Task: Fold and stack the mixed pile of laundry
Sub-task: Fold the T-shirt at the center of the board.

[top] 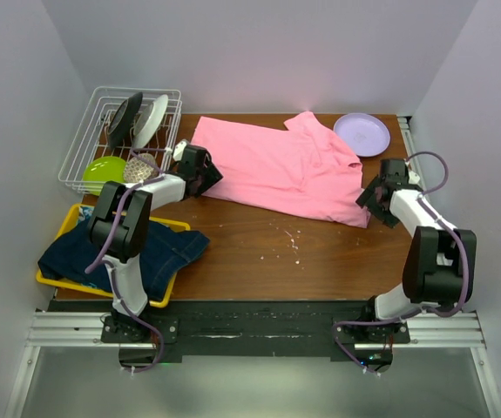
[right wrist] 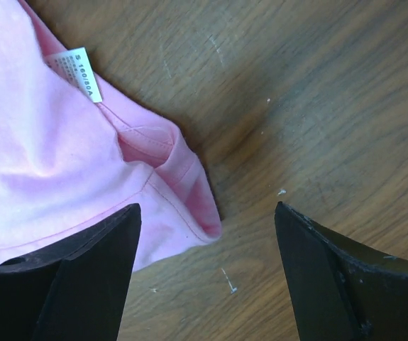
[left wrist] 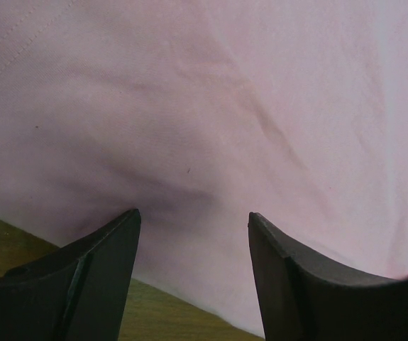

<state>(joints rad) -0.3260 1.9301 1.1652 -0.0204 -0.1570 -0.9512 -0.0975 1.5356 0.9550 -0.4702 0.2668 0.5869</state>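
Nearest your arm bases, on your left, a dark blue denim garment is lying bunched over the yellow tray, spilling past its right rim onto the wooden table. A few white specks are sitting on the bare wood in the middle.

Moving up, your right gripper is hovering at the near right corner of the pink T-shirt. Its 2 jaws are standing wide apart and gripping nothing. In your right wrist view the folded hem corner is lying flat on the wood between the fingers, closer to the left one, with a white size label showing farther in.

Your left gripper is reaching over the shirt's left edge. Its jaws are also standing apart, and your left wrist view is showing pink cloth filling almost everything beyond the tips, with a wedge of wood at the lower left. Nothing is pinched between them.

The T-shirt itself is lying spread across the far half of the table, creased, with 1 sleeve pointing toward the back wall.

Farthest out, a wire dish rack is sitting at the far left corner, holding a green bowl and 2 upright dishes. A lilac plate is resting at the far right, just beside the shirt.
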